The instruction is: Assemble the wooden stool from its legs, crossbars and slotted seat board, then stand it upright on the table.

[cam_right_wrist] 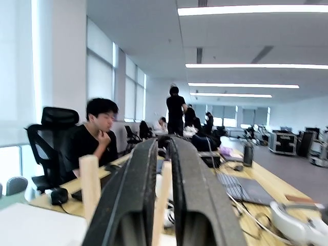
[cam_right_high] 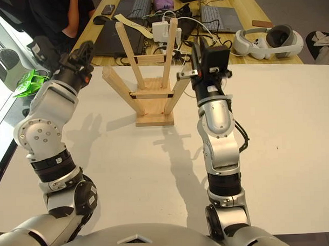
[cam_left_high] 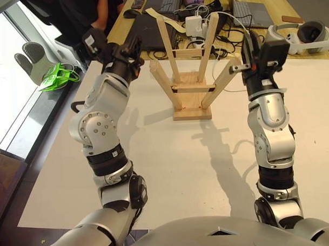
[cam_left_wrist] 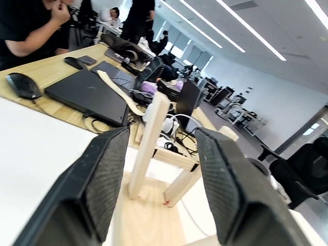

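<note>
The wooden stool [cam_left_high: 191,95] stands upside down at the far middle of the white table [cam_left_high: 171,171]. Its seat board [cam_right_high: 153,119] lies flat on the table, and the legs with their crossbars [cam_left_high: 193,88] point up and splay outward. My left gripper [cam_left_high: 132,50] is raised just left of the stool's near left leg [cam_left_high: 164,84], fingers partly open; in the left wrist view a leg [cam_left_wrist: 148,148] shows between the pads [cam_left_wrist: 100,187]. My right gripper [cam_left_high: 249,47] hovers by the top of the near right leg [cam_left_high: 223,78], its fingers [cam_right_wrist: 146,195] pressed together on nothing.
Behind the table runs a wooden desk [cam_left_high: 118,27] with laptops [cam_left_high: 153,29], a mouse [cam_left_high: 131,13], cables and a white charger [cam_left_high: 194,23]. A headset [cam_left_high: 307,34] lies at the back right. A green item [cam_left_high: 57,77] sits off the left edge. The near table is bare.
</note>
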`<state>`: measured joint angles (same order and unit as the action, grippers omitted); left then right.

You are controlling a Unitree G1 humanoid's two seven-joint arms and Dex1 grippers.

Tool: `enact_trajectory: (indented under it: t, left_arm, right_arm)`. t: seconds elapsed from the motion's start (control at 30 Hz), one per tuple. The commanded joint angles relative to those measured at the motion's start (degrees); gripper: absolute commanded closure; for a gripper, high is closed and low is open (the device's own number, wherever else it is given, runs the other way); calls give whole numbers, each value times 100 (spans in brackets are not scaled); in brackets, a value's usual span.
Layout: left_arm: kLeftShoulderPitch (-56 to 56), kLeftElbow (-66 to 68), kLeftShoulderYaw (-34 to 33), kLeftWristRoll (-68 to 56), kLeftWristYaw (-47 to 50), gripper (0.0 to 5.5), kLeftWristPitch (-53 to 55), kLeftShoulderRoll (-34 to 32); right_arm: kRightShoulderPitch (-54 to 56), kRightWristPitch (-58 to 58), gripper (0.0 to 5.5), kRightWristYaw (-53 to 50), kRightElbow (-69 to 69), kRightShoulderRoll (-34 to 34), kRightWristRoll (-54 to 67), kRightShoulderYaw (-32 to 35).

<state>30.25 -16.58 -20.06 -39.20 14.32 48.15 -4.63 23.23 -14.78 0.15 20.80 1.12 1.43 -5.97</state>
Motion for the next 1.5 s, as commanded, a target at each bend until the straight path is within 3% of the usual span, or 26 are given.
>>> enact_trajectory:
  t: [0.03,0.27,0.4,0.53,0.67,1.1,1.27,1.5]
  left_arm:
    - [-581,323,73,477,98,315,-340,121]
    - [-827,1144,381,1183,6,315,-991,335]
    - [-386,1635,722,1432,-279,315,-1374,467]
    - [50,2317,951,1593,-627,315,-1776,604]
    - [24,2420,1048,1622,-815,315,-1874,703]
    - [-1508,-1080,975,694,-662,315,240,592]
    - [-1924,-1654,733,460,-660,315,855,353]
    - [-1666,-1550,109,730,-883,315,894,-777]
  right_arm:
    - [248,-34,503,-121,27,-207,-91,-56]
    - [1243,319,503,-874,-996,417,-247,1438]
    - [1379,-179,503,-1092,-2439,512,459,2447]
    - [1055,-838,503,-233,-3632,224,1095,2302]
    - [991,-1324,503,370,-3794,-312,1805,2175]
    - [87,-2958,503,687,-1827,-288,2816,1897]
    - [-93,-2976,503,527,-1589,-111,2665,1975]
    - [-174,-1867,503,190,-1492,487,1500,1710]
